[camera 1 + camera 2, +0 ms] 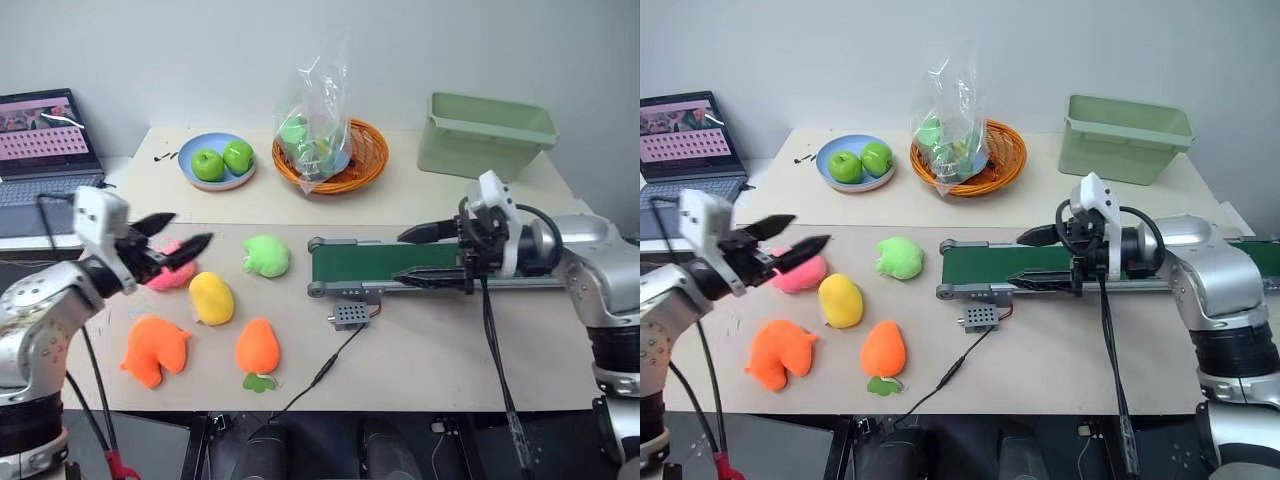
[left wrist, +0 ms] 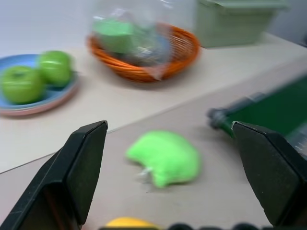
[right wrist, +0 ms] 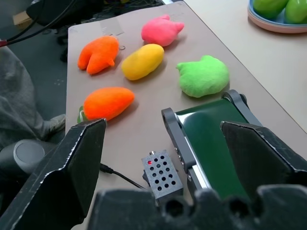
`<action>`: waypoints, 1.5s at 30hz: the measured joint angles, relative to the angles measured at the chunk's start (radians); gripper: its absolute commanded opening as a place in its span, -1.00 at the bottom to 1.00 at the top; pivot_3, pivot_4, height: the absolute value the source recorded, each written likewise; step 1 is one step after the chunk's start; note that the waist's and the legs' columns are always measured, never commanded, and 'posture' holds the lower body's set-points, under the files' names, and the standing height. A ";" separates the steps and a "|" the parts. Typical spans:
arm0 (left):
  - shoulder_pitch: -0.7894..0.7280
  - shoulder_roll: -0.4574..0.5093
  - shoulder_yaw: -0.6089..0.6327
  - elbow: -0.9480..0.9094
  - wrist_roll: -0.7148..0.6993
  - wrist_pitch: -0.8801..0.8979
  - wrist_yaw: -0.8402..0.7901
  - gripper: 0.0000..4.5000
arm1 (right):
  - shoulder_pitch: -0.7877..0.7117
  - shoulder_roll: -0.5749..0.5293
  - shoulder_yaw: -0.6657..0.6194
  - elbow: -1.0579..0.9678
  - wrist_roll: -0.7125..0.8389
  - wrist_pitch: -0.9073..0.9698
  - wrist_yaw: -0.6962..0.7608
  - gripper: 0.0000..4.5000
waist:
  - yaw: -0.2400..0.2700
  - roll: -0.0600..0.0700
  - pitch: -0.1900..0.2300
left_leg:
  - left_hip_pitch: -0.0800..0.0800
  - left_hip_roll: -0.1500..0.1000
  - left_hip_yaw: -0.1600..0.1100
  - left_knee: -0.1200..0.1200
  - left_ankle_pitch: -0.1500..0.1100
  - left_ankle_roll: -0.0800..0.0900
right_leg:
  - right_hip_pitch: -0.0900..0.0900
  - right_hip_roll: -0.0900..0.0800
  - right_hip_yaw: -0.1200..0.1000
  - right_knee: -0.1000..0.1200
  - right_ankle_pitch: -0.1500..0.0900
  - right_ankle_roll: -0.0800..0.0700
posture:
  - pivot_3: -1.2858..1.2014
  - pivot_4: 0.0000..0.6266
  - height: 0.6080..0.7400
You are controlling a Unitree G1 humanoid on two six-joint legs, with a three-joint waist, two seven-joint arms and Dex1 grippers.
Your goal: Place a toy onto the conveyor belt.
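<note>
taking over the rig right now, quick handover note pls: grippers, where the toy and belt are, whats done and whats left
Left gripper: open, empty, hovering above the pink plush at the left of the table.
Right gripper: open, empty, over the conveyor belt.
Toy: orange plush lying on the table near its front left edge, untouched, beside the yellow plush and the carrot plush.
Belt: nothing on it.
Done: nothing yet.
Left: grasp the toy, carry it right, set it on the belt.

Even soft overhead light, faint shadows; left wrist view blurred, head views sharp.
</note>
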 measured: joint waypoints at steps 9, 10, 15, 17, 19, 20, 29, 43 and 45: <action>0.378 -0.077 0.308 -0.033 -0.192 0.082 -0.039 0.96 | -0.066 0.053 0.073 0.135 -0.064 -0.079 0.078 1.00 | -0.005 -0.003 0.000 | 0.003 0.001 -0.001 0.000 -0.002 0.001 | 0.000 0.000 0.006 0.001 0.000 0.000 | 0.03 -0.52 1.00; 0.399 -0.081 0.333 -0.032 -0.217 0.096 -0.044 0.96 | -0.071 0.059 0.078 0.147 -0.070 -0.086 0.082 1.00 | -0.003 -0.004 0.000 | 0.004 0.001 0.000 0.000 -0.002 0.001 | 0.000 0.000 0.006 0.001 0.000 0.000 | 0.03 -0.52 1.00; 0.535 -0.142 0.514 0.119 -0.307 0.153 0.004 0.96 | -0.126 0.101 0.107 0.238 -0.122 -0.151 0.119 1.00 | -0.003 -0.004 0.000 | 0.007 0.001 0.001 -0.002 -0.003 0.001 | 0.001 0.000 0.007 0.002 -0.001 -0.001 | 0.03 -0.52 1.00; 0.556 -0.183 0.527 0.159 -0.327 0.170 0.033 0.96 | -0.132 0.106 0.115 0.261 -0.142 -0.163 0.125 1.00 | 0.001 -0.004 0.000 | 0.006 0.001 0.001 -0.002 -0.003 0.001 | 0.001 0.000 0.006 0.001 -0.001 -0.001 | 0.03 -0.52 1.00; 0.565 -0.222 0.518 0.159 -0.359 0.189 0.041 0.96 | -0.133 0.113 0.120 0.266 -0.149 -0.166 0.128 1.00 | 0.007 -0.006 -0.001 | 0.006 0.001 0.001 -0.001 -0.003 0.000 | 0.001 0.000 0.006 0.001 -0.001 -0.001 | 0.03 -0.52 1.00; 0.564 -0.233 0.514 0.157 -0.374 0.193 0.043 0.96 | -0.133 0.114 0.120 0.266 -0.149 -0.167 0.129 1.00 | 0.009 -0.007 -0.001 | 0.006 0.001 0.001 -0.001 -0.003 0.000 | 0.001 -0.001 0.006 0.002 -0.001 -0.001 | 0.03 -0.52 1.00; 0.524 -0.279 0.382 0.227 -0.412 0.181 0.001 0.96 | -0.128 0.085 0.098 0.224 -0.145 -0.165 0.144 1.00 | -0.002 -0.007 -0.002 | 0.007 0.001 0.001 -0.002 -0.004 -0.001 | 0.000 0.000 0.008 0.002 -0.001 -0.002 | 0.03 -0.52 1.00; 0.374 -0.264 0.283 0.419 -0.371 0.137 -0.001 0.96 | -0.057 0.024 0.041 0.113 -0.137 -0.125 0.079 1.00 | 0.004 -0.008 -0.002 | 0.007 0.000 0.002 -0.001 -0.004 -0.001 | 0.001 0.000 0.008 0.002 -0.001 -0.001 | 0.03 -0.52 1.00; 0.372 -0.269 0.270 0.414 -0.372 0.139 -0.002 0.96 | -0.056 0.021 0.036 0.107 -0.137 -0.125 0.076 1.00 | 0.003 -0.008 -0.002 | 0.007 0.001 0.002 -0.001 -0.004 -0.001 | 0.001 0.000 0.008 0.002 -0.001 -0.001 | 0.03 -0.52 1.00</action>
